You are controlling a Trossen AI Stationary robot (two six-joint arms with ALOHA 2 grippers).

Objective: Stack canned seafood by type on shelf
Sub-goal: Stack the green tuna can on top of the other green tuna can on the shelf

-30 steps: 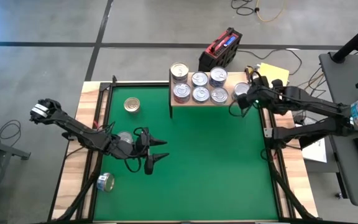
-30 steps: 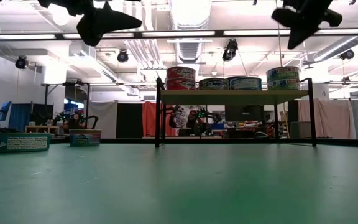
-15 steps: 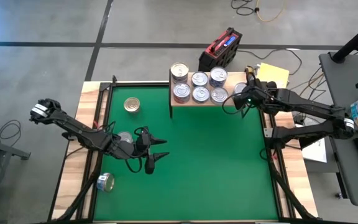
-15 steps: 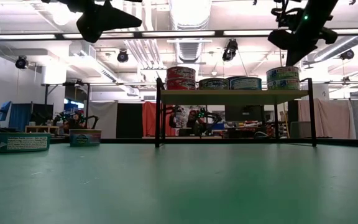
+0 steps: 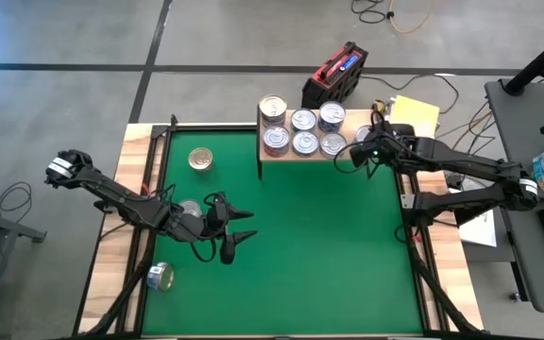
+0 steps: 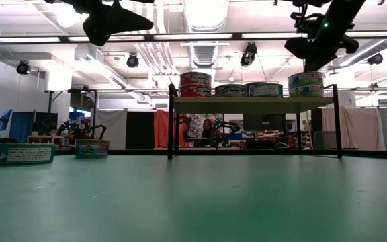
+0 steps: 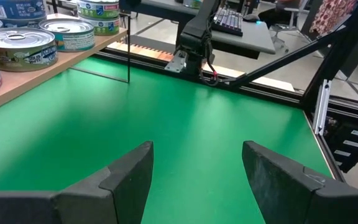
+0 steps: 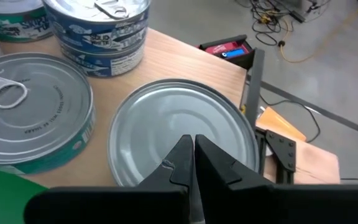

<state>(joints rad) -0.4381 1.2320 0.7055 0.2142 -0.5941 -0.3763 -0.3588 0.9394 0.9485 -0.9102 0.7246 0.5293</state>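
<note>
The left hand (image 5: 237,234) hangs released over the mat (image 5: 329,255), well short of the shelf (image 5: 296,151). Two tins (image 5: 160,276) lie near it, and a gold tin (image 5: 200,160) left of the shelf. The right hand (image 5: 359,153), clenched and empty, hovers above the shelf's right-end tin (image 8: 182,134); the other tins (image 5: 304,120) fill the shelf.

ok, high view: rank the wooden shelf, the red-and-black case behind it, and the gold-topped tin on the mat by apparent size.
1. Light-wood rectangular shelf, largest.
2. Red-and-black box-shaped case, clearly smaller than the shelf, though it lies on the floor below table height, so it may look a little small.
3. Gold-topped round metal tin on the green mat, smallest.
</note>
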